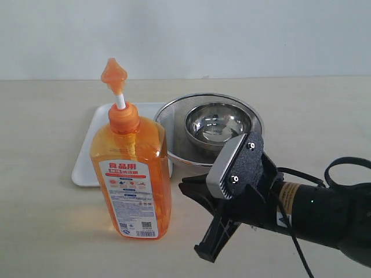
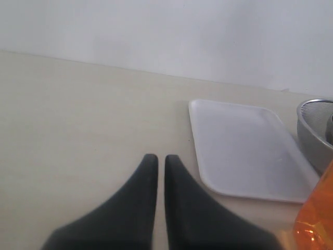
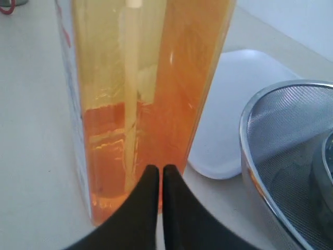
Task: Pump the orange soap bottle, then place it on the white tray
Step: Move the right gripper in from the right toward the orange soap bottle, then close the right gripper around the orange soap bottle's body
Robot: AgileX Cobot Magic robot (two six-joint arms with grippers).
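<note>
The orange soap bottle stands upright on the table, its pump head raised on a white stem. Directly behind it lies the white tray, with nothing on it. My right gripper is shut and empty, low over the table, its tips pointing at the bottle's right side and a short way from it. In the right wrist view the shut gripper sits just in front of the bottle's base. My left gripper is shut and empty over bare table, left of the tray; the bottle's edge shows at the corner.
A round steel mesh strainer holding a steel bowl stands right of the tray and behind my right arm. The strainer's rim is close beside the right gripper. A white wall runs along the table's far edge.
</note>
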